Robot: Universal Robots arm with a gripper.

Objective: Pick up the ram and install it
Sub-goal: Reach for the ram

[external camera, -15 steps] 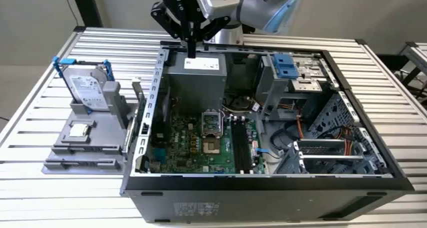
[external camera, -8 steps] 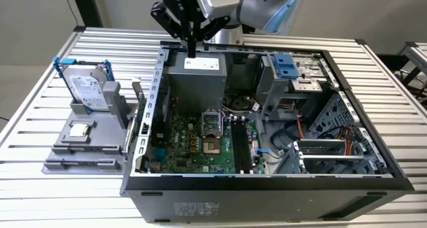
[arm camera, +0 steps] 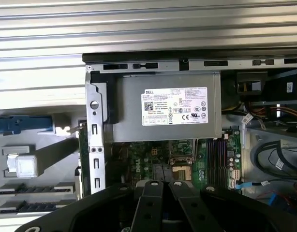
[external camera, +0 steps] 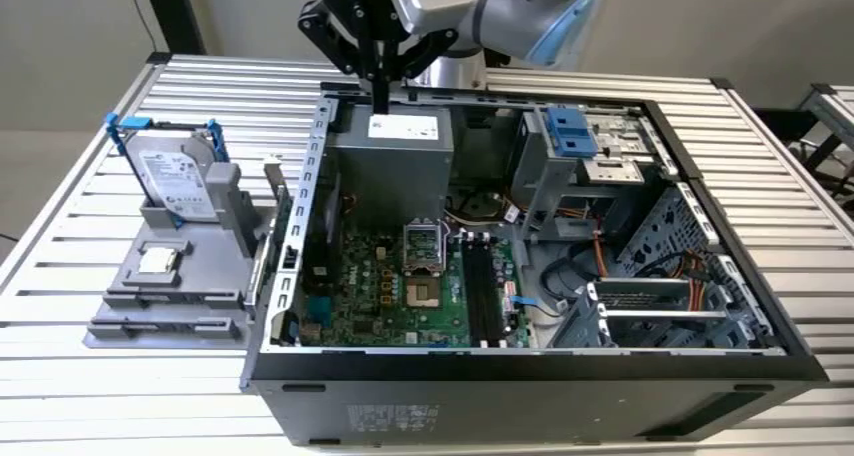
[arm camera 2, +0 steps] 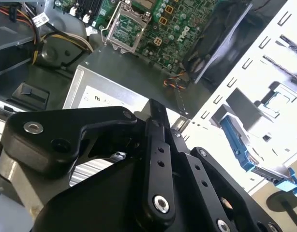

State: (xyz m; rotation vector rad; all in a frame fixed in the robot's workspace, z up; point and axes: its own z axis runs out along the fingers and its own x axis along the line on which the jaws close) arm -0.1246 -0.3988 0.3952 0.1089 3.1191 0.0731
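While the end effector [external camera: 382, 106] hovers, the ram [external camera: 271, 211] stands edgewise along the case [external camera: 534, 386].

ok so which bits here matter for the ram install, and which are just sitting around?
In play: gripper, above the open case; ram, upright in the grey holder beside the case; memory slots inside the case.
Lying about: hard drive; processor chip; power supply.

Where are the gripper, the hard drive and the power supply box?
gripper [external camera: 382, 102], exterior view, at its fingertips.
hard drive [external camera: 178, 184], exterior view, on its silver face.
power supply box [arm camera: 174, 106], first wrist view, on its white label.
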